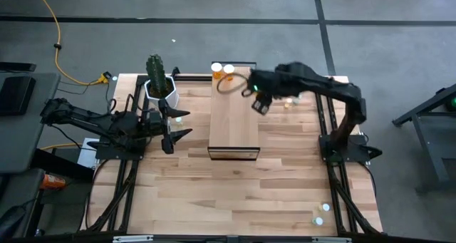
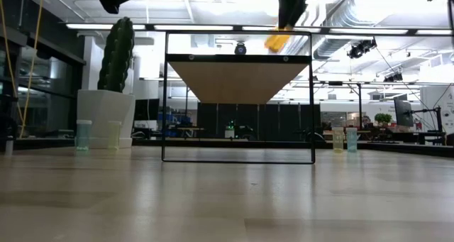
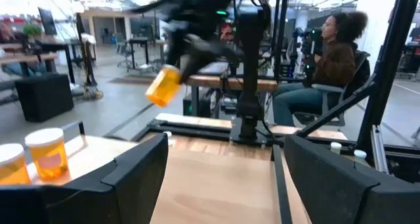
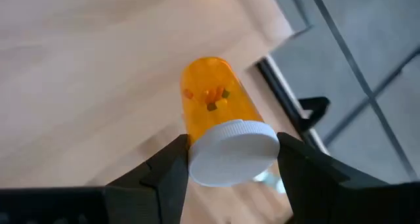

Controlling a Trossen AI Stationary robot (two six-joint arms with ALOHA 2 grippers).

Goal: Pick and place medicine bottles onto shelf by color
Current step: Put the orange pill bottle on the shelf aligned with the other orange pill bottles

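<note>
Orange white-capped medicine bottle (image 4: pixel 216 112) clamped at cap by right claw (image 4: pixel 230 161), tilted above light-wood plank shelf (image 1: pixel 234 122). Left claw (image 1: pixel 178 125) spread wide, holding nothing, beside shelf.

I see an orange bottle (image 4: pixel 216 112) clamped by its white cap in my right gripper (image 4: pixel 230 161), tilted above the shelf (image 1: pixel 234 118); two more orange bottles (image 1: pixel 222 70) stand just beyond it.

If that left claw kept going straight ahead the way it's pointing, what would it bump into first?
Probably the shelf. The left gripper is open and aims across the shelf's wooden top toward the far side of the table. Depth is unclear, so it might instead skim over the plank and reach the right arm beyond.
</note>
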